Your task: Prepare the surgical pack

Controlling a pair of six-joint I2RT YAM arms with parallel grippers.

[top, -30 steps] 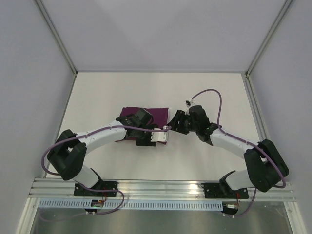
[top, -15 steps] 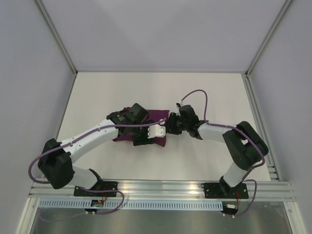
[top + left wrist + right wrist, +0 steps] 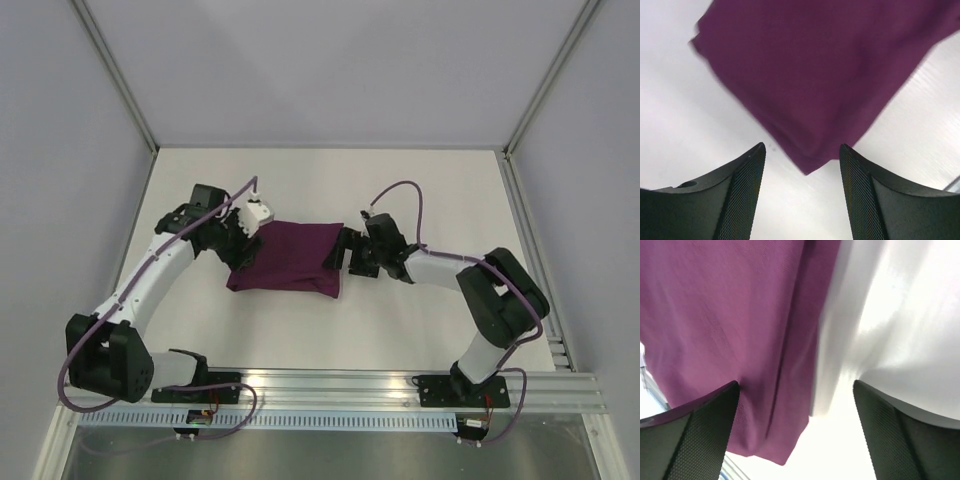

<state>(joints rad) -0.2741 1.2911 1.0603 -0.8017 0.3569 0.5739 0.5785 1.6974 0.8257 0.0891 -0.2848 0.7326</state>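
**Item 1: cloth** (image 3: pixel 290 265). Deep purple, folded into a flat, roughly rectangular bundle. It is laid on the white table (image 3: pixel 420 190), a little left of the middle, between the two claws. Layered folds are seen along its right edge (image 3: pixel 725 315) and at its left corner (image 3: pixel 820 75). Whether anything is wrapped inside cannot be told.

**Item 2: left claw** (image 3: pixel 243 238). It is placed at the cloth's near left corner. In its wrist view (image 3: pixel 801 147) the black, textured fingers (image 3: pixel 747 175) are held well apart with nothing gripped. The cloth's corner is seen in the gap at their tips; whether it is touched cannot be told.

**Item 3: right claw** (image 3: pixel 342 254). It is placed at the cloth's right edge. In its wrist view (image 3: pixel 796 384) the fingers (image 3: pixel 715 412) are spread very wide. The folded edge is seen in the gap between them, with bare table beside it. Nothing is clamped.
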